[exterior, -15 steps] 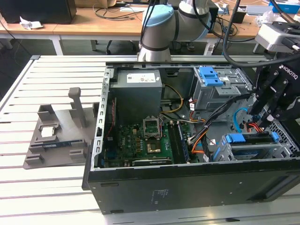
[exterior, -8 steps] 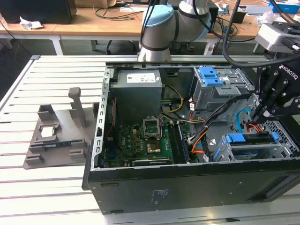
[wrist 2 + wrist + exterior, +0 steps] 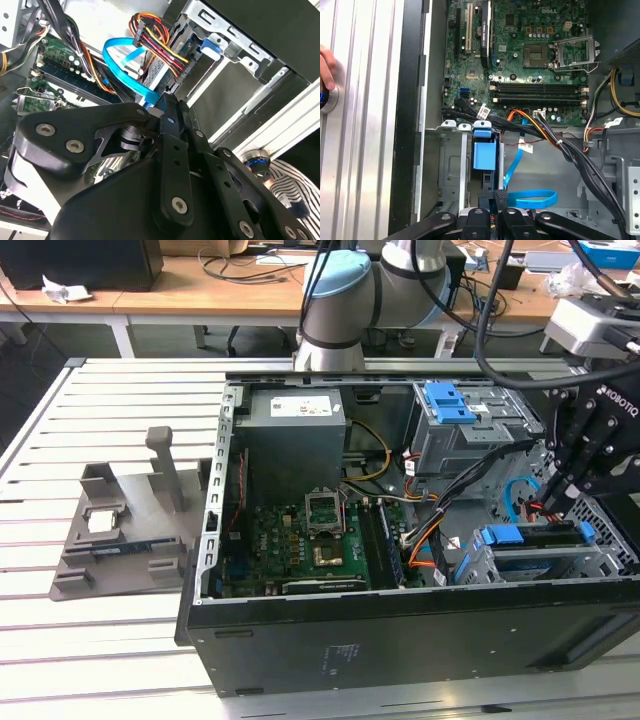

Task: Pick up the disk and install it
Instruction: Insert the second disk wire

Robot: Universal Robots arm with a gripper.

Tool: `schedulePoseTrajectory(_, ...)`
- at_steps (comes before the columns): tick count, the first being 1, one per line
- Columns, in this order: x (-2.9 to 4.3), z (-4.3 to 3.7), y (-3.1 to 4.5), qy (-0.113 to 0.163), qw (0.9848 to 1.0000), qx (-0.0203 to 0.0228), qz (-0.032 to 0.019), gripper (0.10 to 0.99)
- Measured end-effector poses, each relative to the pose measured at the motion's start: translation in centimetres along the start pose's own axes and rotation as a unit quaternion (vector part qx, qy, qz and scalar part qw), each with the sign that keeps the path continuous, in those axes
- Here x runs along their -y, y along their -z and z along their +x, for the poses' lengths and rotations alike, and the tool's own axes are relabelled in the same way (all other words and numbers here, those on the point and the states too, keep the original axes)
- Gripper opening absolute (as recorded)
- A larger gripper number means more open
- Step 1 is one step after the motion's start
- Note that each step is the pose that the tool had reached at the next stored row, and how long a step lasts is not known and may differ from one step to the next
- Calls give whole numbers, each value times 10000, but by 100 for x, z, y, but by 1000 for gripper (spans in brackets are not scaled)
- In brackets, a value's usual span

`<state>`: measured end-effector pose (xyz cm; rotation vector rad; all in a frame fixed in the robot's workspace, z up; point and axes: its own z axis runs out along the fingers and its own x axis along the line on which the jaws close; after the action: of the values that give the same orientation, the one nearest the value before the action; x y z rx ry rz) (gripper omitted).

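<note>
Disk (image 3: 484,156) seated in drive cage (image 3: 451,170), just beyond closed tool (image 3: 498,196).

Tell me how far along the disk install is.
Insertion looks done: the disk sits in the drive cage slot inside the case. In hand: a power cable connector, right by the disk. Left: I cannot tell whether it is fully seated.

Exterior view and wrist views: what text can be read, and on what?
Gripper: a white maker's mark on its body, nothing else.
Power supply label: print too small to read.
Motherboard, first wrist view: a maker's mark; other print too small.
</note>
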<state>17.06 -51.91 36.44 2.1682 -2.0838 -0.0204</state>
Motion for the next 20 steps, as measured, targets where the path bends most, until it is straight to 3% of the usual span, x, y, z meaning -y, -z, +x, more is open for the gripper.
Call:
schedulePoseTrajectory(5,15,-7,-86,53,10000,-15,1,161)
schedulePoseTrajectory(11,27,1,-118,65,10000,-42,1,161)
schedulePoseTrajectory(20,51,4,-169,65,10000,-41,1,161)
